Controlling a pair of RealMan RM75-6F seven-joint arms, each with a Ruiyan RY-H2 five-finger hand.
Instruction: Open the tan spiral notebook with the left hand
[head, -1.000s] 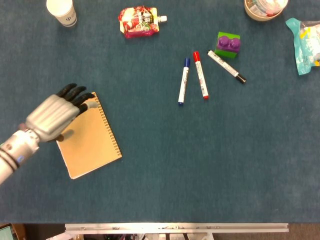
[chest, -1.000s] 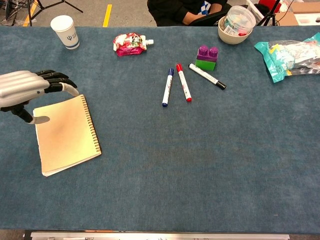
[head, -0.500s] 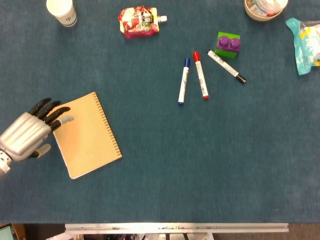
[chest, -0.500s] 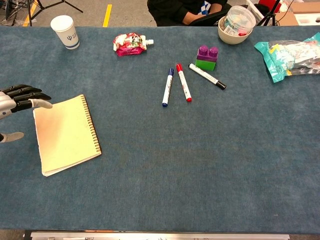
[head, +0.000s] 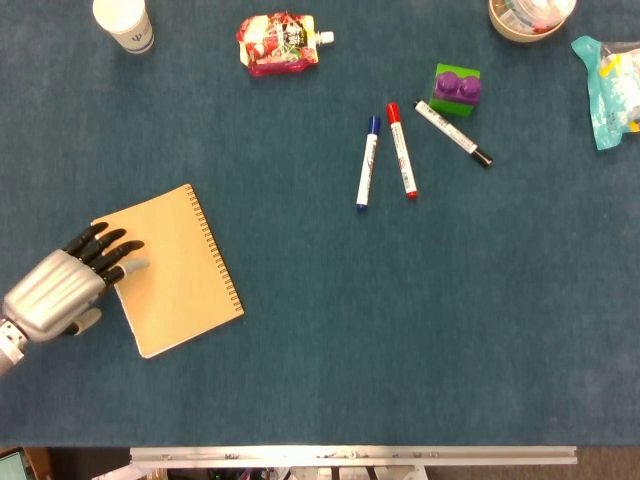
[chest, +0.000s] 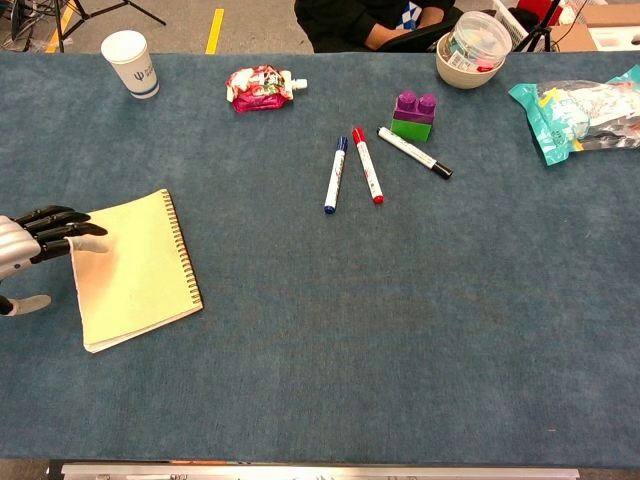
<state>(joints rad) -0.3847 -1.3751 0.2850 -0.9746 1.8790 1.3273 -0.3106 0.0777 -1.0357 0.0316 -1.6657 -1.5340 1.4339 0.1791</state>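
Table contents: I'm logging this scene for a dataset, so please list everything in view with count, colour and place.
notebook: 1, tan, spiral along its right edge, closed, left part of the table
markers: 3, one blue-capped, one red-capped, one black-capped, centre, side by side
building block: 1, purple on green, just beyond the markers
paper cup: 1, white, far left corner
snack pouch: 1, red, far side, left of centre
tub: 1, beige with clear lid, far right
packet: 1, teal, right edge
table: 1, blue cloth surface
left robot hand: 1, silver with black fingers, at the notebook's left edge, fingertips over the cover
right robot hand: not in view
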